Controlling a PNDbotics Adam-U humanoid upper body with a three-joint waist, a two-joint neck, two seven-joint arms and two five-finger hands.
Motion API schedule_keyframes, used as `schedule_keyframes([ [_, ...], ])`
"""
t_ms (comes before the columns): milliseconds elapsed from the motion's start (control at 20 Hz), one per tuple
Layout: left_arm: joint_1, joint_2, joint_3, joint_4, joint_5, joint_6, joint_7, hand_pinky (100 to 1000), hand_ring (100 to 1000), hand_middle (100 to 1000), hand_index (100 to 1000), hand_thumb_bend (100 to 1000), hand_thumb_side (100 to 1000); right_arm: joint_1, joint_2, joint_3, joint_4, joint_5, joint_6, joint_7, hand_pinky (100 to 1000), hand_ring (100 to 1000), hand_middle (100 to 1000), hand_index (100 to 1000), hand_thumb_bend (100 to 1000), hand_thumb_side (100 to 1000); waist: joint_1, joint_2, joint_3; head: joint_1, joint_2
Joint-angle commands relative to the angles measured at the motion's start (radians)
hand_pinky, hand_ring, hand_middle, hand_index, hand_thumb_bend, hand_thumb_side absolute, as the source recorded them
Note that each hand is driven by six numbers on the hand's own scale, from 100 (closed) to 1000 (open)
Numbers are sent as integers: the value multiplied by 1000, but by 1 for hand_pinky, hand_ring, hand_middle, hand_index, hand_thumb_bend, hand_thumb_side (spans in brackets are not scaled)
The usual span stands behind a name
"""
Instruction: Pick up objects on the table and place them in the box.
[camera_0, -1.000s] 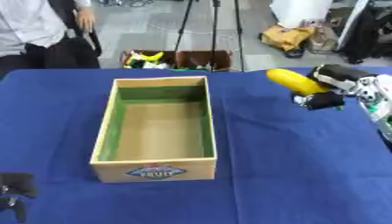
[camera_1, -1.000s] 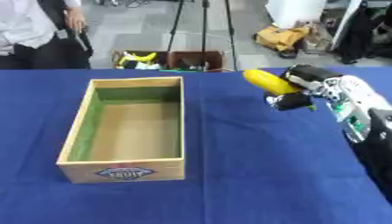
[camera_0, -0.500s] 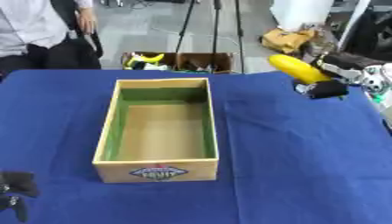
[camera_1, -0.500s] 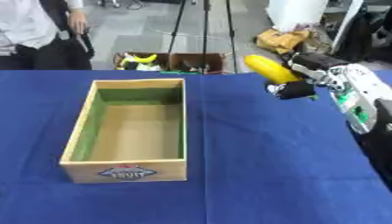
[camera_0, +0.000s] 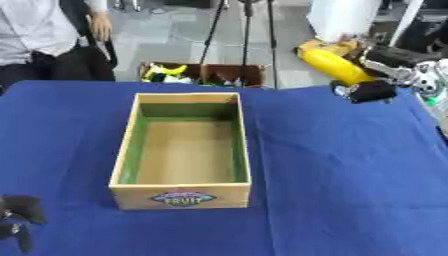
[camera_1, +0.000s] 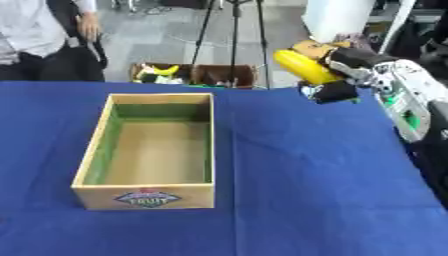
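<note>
The right hand (camera_1: 346, 75) is raised above the far right of the blue surface (camera_1: 297, 170), its fingers (camera_1: 335, 91) curled round a yellow banana (camera_1: 302, 66) so that the fruit is off the cloth and well apart from the box (camera_1: 149, 150). The wooden box sits left of centre with its open top up and a fruit label on its near wall. The left hand (camera_0: 17, 220) shows at the lower left corner, holding nothing; I cannot tell how far its fingers are spread.
</note>
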Motion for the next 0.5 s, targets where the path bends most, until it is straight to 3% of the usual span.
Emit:
schedule_keyframes([
  [50,-10,24,0,-19,5,4,0,283,534,507,666,100,998,-36,-20,3,-18,-2,-9,8,544,712,507,586,100,787,-2,-27,-1,-1,5],
  [500,-14,30,0,-19,11,9,-1,283,534,507,666,100,998,-95,23,32,-15,-3,-29,30,544,712,508,586,100,794,-17,-39,2,-1,12],
])
